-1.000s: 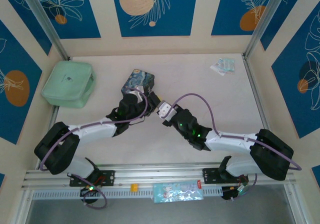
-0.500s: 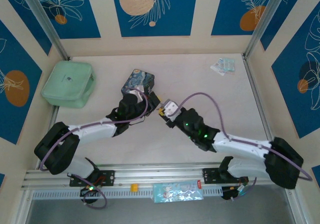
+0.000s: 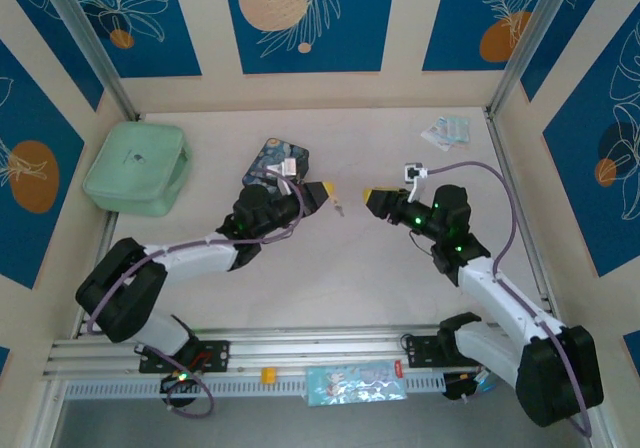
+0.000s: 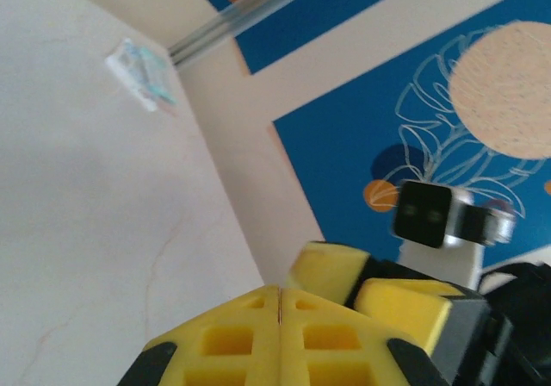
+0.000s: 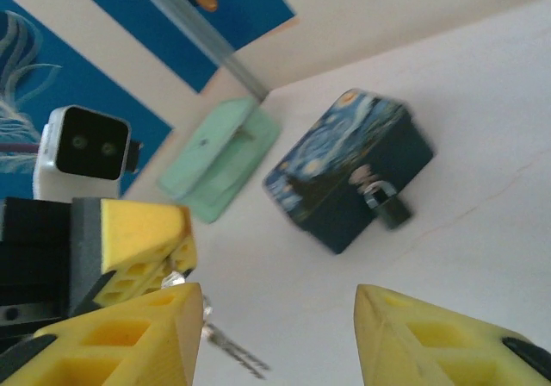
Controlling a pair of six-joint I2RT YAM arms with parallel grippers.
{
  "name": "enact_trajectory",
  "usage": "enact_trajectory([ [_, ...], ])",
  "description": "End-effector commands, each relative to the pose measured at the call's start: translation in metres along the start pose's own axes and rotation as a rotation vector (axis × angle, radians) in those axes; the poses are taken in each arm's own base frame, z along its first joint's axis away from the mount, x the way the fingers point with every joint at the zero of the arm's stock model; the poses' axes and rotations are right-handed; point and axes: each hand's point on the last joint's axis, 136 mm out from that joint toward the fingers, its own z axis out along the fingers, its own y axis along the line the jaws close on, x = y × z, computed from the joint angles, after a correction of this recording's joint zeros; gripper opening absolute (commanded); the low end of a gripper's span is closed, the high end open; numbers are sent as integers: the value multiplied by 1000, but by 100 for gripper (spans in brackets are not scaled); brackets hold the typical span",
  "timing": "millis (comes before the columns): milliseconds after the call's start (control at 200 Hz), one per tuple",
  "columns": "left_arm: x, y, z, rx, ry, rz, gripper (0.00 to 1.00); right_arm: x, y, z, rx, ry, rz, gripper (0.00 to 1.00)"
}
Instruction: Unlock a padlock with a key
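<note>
Silvery key [image 3: 338,206] clear of right tool [image 3: 372,202]

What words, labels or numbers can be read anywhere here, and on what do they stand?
Nothing can be read.
Printed packet on the front rail: print too small.
Small packet at the table's far right: too blurred.
Green pouch: tiny dark mark, unreadable.
Starry-night tin: painted picture, no lettering visible.

Both arms stretch forward and bend inward, wrists level, so the grippers face each other with a gap between. The left gripper [image 3: 318,194] is pressed closed; the right gripper [image 3: 381,200] gapes wide.
</note>
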Motion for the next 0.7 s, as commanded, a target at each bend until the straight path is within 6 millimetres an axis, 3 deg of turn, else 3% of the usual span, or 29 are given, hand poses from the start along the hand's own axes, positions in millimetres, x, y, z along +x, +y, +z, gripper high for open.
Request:
enact_trajectory([
  [0, -12, -41, 6, 191, -10, 96, 0, 7, 34, -1, -206, 70, 137, 49],
  [110, -13, -47, 7, 238, -21, 91, 0, 4, 42, 1, -261, 47, 136, 49],
  [470, -15, -36, 0, 211, -118, 60, 0, 10, 59, 27, -351, 51, 133, 43],
  [695, -13, -33, -3, 207, -137, 38, 0, 6, 65, 37, -387, 55, 129, 35],
])
